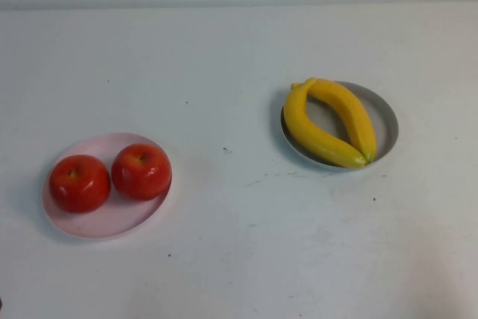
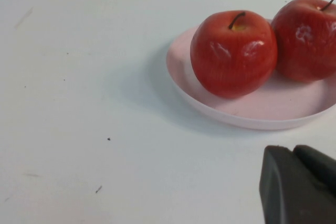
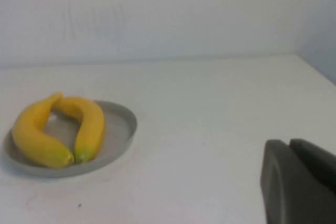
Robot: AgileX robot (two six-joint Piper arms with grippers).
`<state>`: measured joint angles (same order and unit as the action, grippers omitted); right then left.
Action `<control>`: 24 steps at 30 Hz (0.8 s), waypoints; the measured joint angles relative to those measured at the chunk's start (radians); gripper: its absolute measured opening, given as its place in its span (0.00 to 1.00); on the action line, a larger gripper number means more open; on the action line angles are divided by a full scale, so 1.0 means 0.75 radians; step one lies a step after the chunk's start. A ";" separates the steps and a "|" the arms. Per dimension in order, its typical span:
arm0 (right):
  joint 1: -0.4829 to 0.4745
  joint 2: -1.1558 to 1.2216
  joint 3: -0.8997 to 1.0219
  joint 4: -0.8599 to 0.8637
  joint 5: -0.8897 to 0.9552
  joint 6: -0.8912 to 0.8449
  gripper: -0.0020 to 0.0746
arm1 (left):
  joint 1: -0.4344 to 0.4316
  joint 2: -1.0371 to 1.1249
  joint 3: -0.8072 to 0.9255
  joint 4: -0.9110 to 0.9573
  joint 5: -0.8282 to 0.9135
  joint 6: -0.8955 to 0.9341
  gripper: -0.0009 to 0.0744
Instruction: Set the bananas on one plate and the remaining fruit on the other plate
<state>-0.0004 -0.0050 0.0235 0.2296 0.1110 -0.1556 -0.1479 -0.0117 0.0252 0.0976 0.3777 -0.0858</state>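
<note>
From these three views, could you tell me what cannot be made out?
- Left gripper: shut; only its dark tip shows in the left wrist view, cut by the edge.
- Right gripper: shut, likewise cut in the right wrist view.
- Both arms: outside the high view.
- Pink plate: its middle is hidden by the apples.

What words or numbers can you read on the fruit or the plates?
None: no words, numbers, labels or signs show anywhere.
Red apples: plain, no stickers.
Bananas: plain.
Pink plate and grey plate: unmarked.
Left gripper and right gripper, both shut beside the plates: no lettering.
</note>
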 joint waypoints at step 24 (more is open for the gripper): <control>0.000 -0.003 0.002 -0.094 0.363 -0.002 0.01 | 0.000 0.000 0.000 0.000 0.000 0.000 0.01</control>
<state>-0.0004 -0.0070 0.0250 0.1591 0.3835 -0.1573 -0.1479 -0.0117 0.0252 0.0976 0.3777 -0.0858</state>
